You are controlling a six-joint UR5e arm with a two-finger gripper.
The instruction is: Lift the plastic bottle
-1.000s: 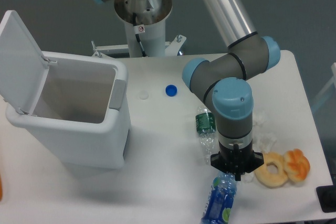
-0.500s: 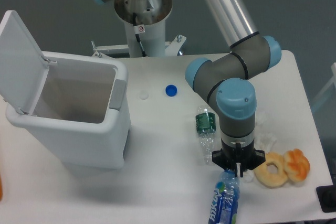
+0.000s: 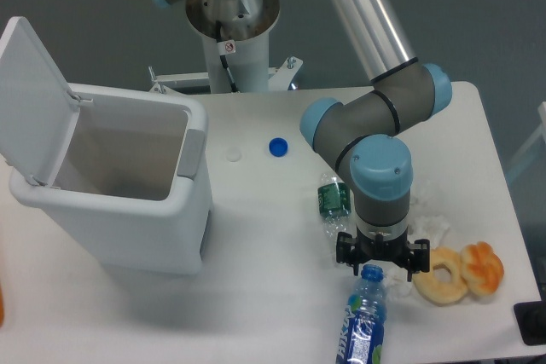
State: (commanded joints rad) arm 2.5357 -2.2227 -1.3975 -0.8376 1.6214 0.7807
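The plastic bottle lies on its side near the table's front edge. It is clear, with a blue label and a blue cap that points away from the camera, toward the arm. My gripper hangs straight down from the grey-and-blue wrist, just behind and above the cap. Its black fingers stand spread to the left and right, open, with nothing held between them. The wrist hides the fingertips' exact height over the table.
A crushed clear bottle with a green label lies left of the wrist. A white bin with its lid up fills the left side. A loose blue cap, a bagel, an orange pastry and crumpled plastic lie nearby.
The wrist has turned, the gripper has opened, and it has pulled back slightly. The bottle's cap, covered before, now shows, and the bottle lies straighter.
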